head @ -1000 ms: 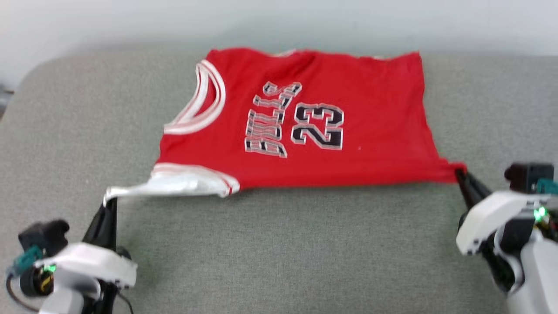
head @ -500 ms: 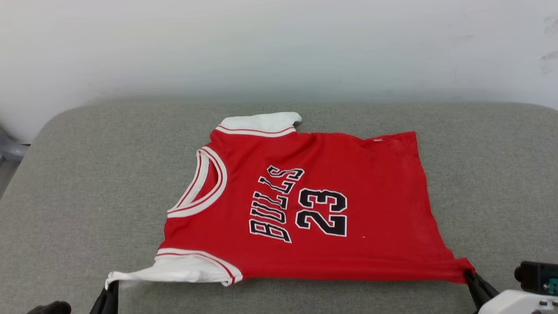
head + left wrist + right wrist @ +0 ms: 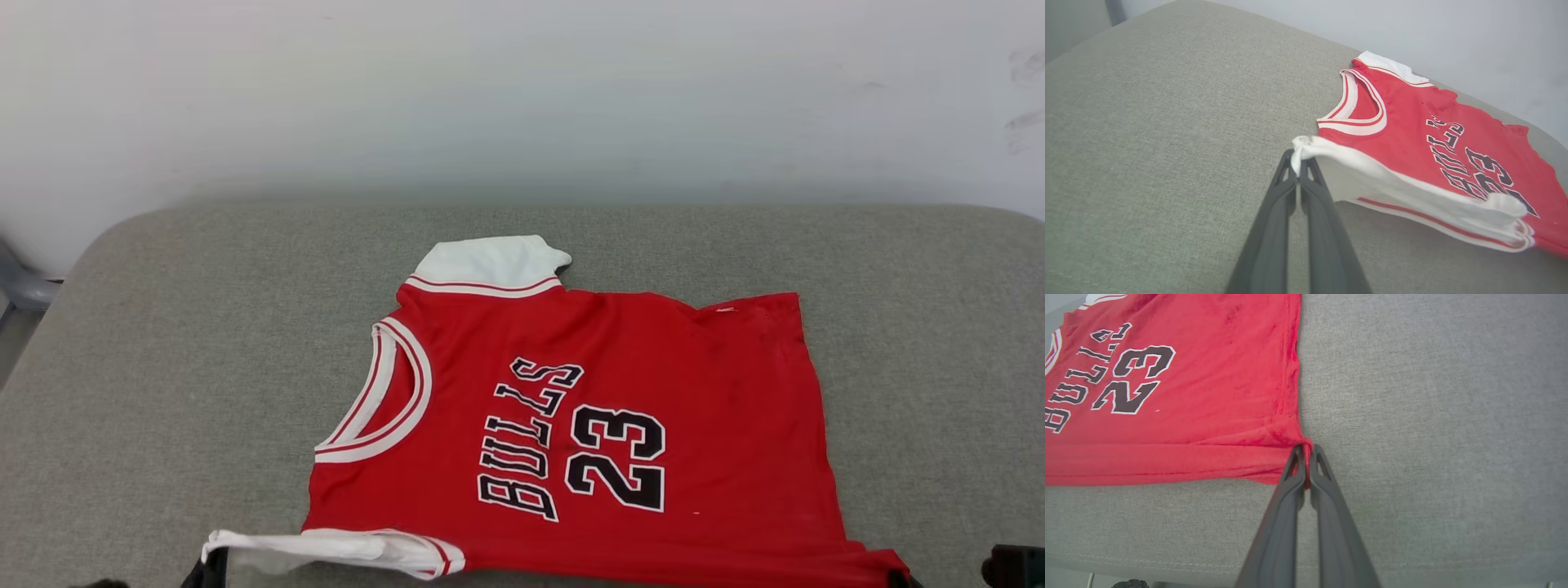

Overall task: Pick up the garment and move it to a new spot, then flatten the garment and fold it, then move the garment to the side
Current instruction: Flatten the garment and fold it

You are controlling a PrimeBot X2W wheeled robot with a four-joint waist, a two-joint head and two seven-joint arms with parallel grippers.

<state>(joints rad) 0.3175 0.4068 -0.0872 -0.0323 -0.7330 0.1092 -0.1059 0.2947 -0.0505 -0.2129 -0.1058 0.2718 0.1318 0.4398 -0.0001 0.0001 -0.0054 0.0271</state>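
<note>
Cloth lies spread on the grey woven cushion (image 3: pixel 147 367): the bright red jersey T-shirt with white short sleeves and black numerals (image 3: pixel 718 408) rests print upward, collar toward the robot's left, hem toward its right. Its long axis therefore runs from side to side, and the whole shirt lies forward of both grippers. The left gripper (image 3: pixel 1299 162) is pinched together on the tip of the near white sleeve (image 3: pixel 1412 192); the right gripper (image 3: pixel 1306 455) is pinched on the near red hem corner (image 3: pixel 1286 437). The near edge is stretched between them. Each arm is nearest to its own corner, so I judge that the coming move needs both together, carrying this edge in one line.
</note>
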